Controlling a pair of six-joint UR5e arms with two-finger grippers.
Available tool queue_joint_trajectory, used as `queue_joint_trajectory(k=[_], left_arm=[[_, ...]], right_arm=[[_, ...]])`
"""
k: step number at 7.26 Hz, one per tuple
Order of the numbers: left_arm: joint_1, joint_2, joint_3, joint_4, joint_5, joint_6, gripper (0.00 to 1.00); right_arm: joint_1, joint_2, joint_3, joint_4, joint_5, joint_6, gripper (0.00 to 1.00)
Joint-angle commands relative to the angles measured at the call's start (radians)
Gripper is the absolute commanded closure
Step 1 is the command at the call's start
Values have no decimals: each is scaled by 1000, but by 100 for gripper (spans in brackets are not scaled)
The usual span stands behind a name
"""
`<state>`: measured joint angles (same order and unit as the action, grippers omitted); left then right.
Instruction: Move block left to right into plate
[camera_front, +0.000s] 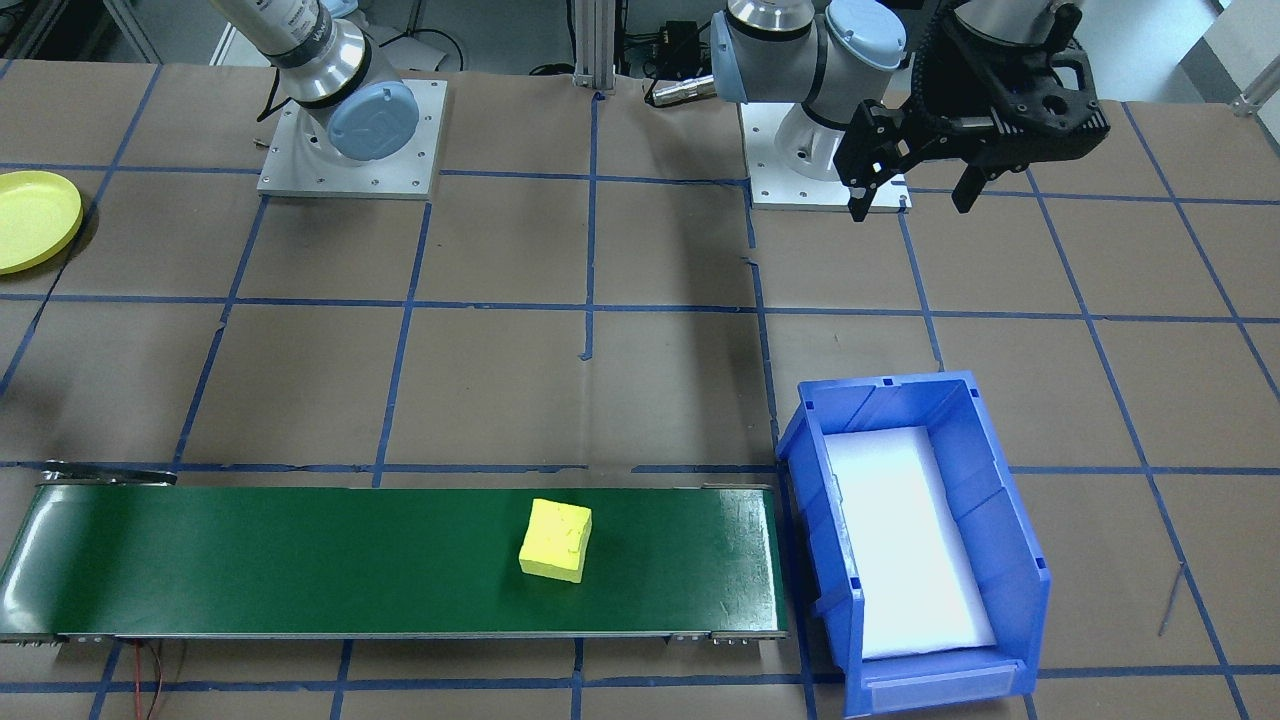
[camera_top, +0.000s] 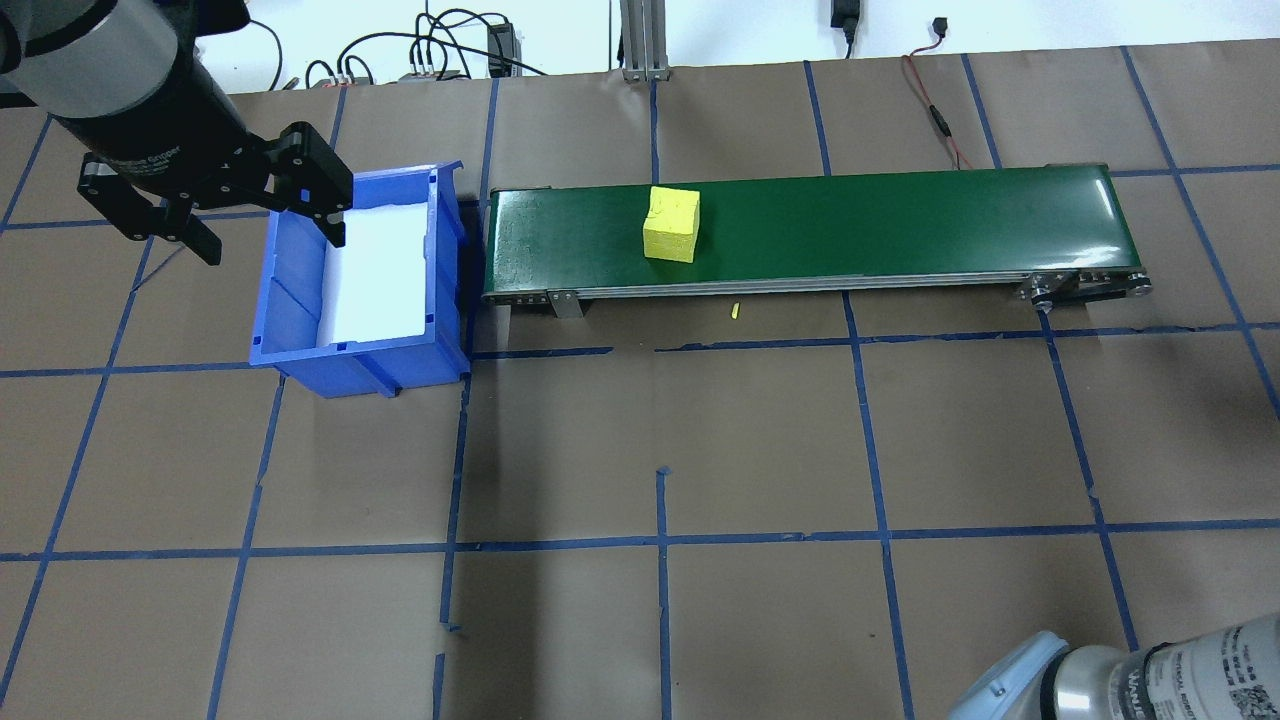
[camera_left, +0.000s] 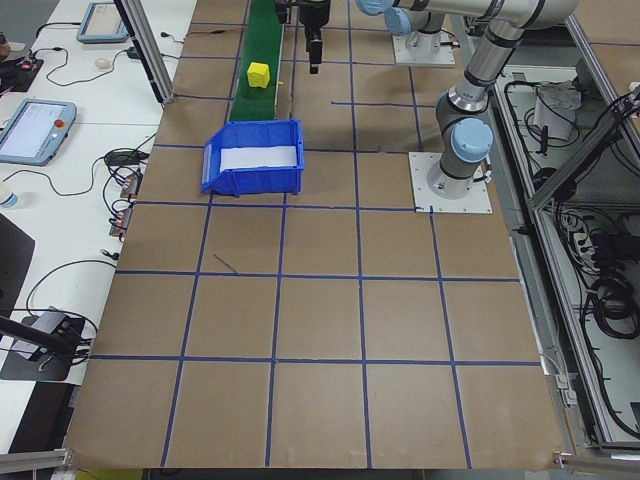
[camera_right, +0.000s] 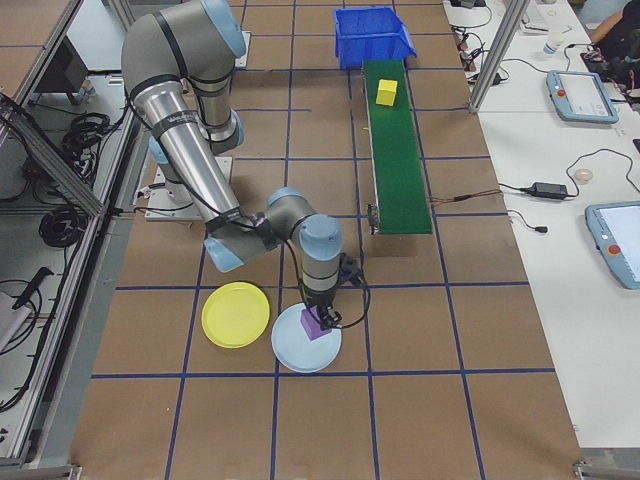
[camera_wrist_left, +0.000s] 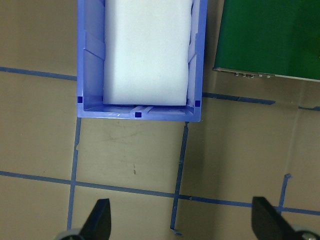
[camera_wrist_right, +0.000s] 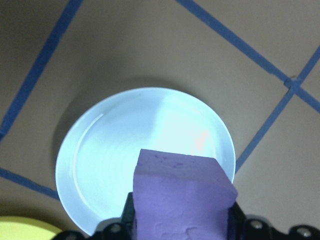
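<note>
Two UR5e arms work at a brown paper-covered table (camera_top: 640, 450) ruled into squares by blue tape. At the robot's right end of the table, the right gripper (camera_wrist_right: 182, 227) hangs over a pale blue round plastic plate (camera_right: 306, 350) and holds a purple foam block (camera_wrist_right: 184, 200) clamped between its fingers; in the right wrist view the block fills the lower frame, with the plate's rim and floor showing behind it. Whether the block touches the plate cannot be told. Just beside this plate lies the small round bright-yellow plastic plate (camera_right: 236, 314), lying flat on the paper and holding nothing; its edge also shows at the margin of the front-facing view. A yellow foam cube (camera_top: 671, 223) sits upright on the long green conveyor belt (camera_top: 900, 225), nearer the belt's left end. Butting against that end stands a blue rectangular plastic bin (camera_top: 290, 320) lined with a white foam pad (camera_top: 380, 270). The left gripper (camera_front: 912, 185) hovers above the table near the bin, on the side facing the robot's base, its black fingers (camera_wrist_left: 97, 220) spread wide with nothing between them.
</note>
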<state>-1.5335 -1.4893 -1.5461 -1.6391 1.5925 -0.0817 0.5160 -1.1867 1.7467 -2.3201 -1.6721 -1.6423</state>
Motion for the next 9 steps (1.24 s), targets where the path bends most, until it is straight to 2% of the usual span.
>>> queue_joint_trajectory(k=[1, 2, 3, 7, 9], left_arm=[[-7, 0, -2, 4, 1, 2, 0], [-7, 0, -2, 5, 1, 2, 0], [-7, 0, -2, 5, 1, 0, 0], [-7, -8, 4, 12, 1, -3, 0], [-5, -9, -3, 16, 0, 6, 0]], right_arm=[[-82, 18, 13, -24, 28, -69, 40], [-83, 16, 22, -21, 64, -60, 30], [-83, 15, 39, -21, 99, -56, 0], [-50, -7, 39, -6, 124, 122, 0], [121, -59, 31, 69, 178, 284, 4]])
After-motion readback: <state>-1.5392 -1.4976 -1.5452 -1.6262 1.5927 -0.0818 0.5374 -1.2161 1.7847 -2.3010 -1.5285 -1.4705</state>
